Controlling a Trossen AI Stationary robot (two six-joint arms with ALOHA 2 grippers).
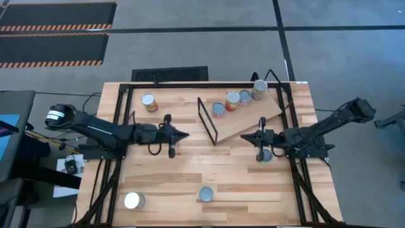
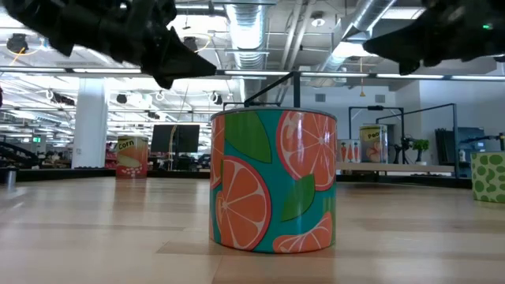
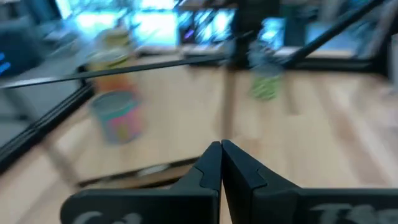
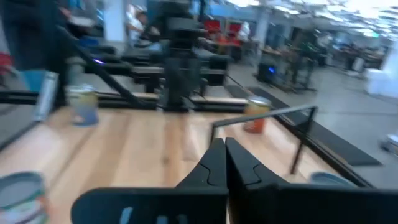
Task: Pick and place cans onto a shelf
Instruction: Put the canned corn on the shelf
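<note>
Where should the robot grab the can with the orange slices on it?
Probably from above, pinching the round sides of the orange-slice can just below its rim. It stands upright, alone on the open table, so an end effector can come straight down.

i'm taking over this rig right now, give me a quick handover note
Left gripper: shut, empty, over mid-table beside the shelf's wire frame.
Right gripper: shut, empty, at the shelf's near edge.
Done: four cans stand on the shelf's far side.
Left: one can at the far left, one near-left with a white top, one near-centre, and one partly hidden under the right arm.
</note>
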